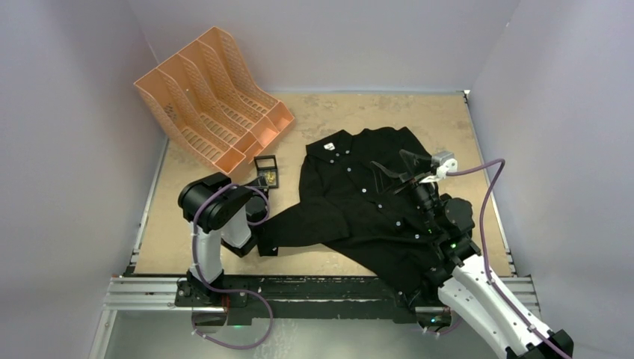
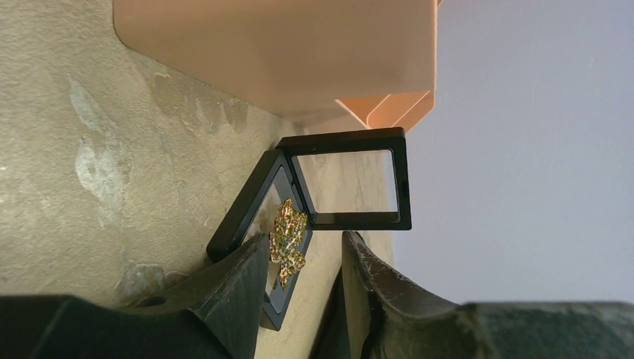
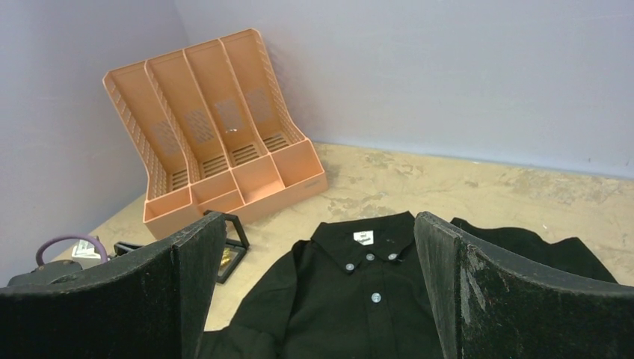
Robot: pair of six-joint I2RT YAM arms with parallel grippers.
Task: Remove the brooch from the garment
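Left gripper (image 2: pixel 306 254) jaws partly spread; I see nothing gripped. Brooch (image 2: pixel 288 243) lies between them, nearer one finger, long axis along fingers, in open black display case (image 2: pixel 404 179), off garment (image 1: pixel 359 202). Right gripper (image 3: pixel 320 247) wide, empty, over shirt, well apart.

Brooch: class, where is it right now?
In the left wrist view the brooch lies in an open black case beside the orange file rack, just ahead of the left gripper.
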